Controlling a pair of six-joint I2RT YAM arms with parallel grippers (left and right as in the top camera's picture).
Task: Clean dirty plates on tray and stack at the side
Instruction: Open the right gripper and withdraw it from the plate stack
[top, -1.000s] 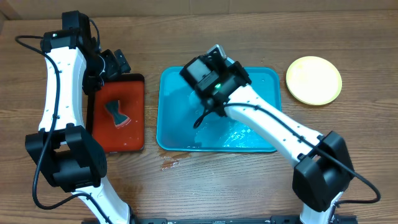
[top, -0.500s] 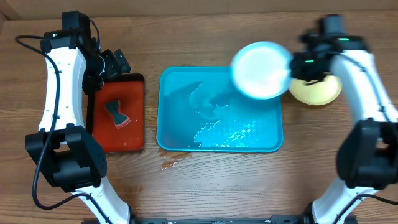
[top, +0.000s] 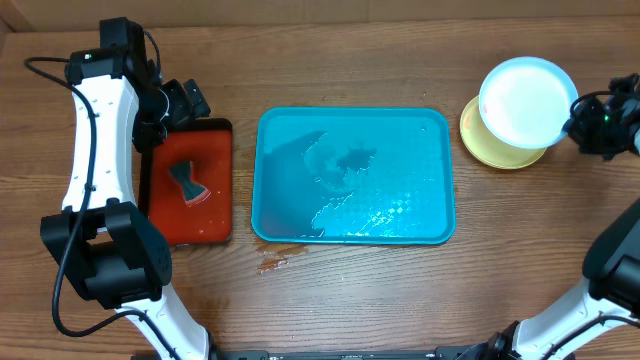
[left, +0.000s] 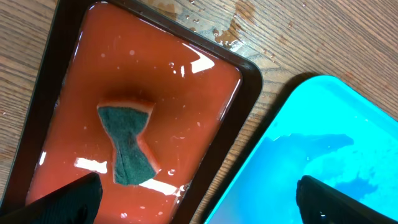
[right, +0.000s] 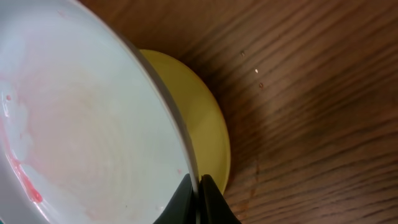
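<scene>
One mint plate (top: 527, 100) pinched at rim by right gripper (right: 199, 186) above yellow plate (top: 478, 142), right of tray (top: 400, 215): stacking step. Next: to be lowered, released; left gripper (left: 199, 196) spread, empty.

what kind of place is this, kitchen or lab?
Probably a robot lab bench staged for dishwashing: wet light-blue tray, sponge in a red tray, right gripper holding a mint plate.
</scene>
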